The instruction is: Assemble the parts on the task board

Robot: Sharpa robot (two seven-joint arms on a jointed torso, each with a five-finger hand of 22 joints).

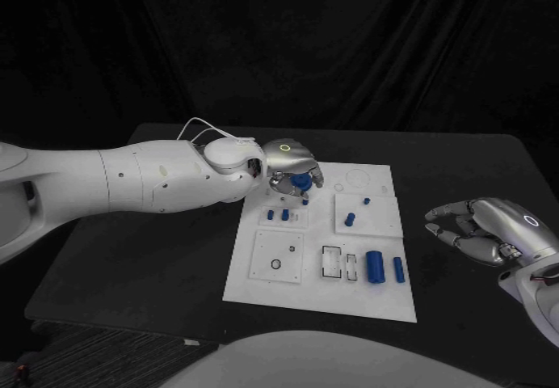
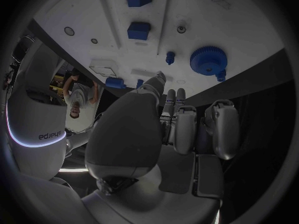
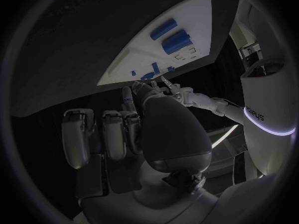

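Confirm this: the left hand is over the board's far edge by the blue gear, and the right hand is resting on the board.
Wrong on the right hand: the head view shows it off the board, over the black table to its right. The left hand is by the blue gear as stated.

Blue parts (image 1: 375,266) on white task board (image 1: 279,284)
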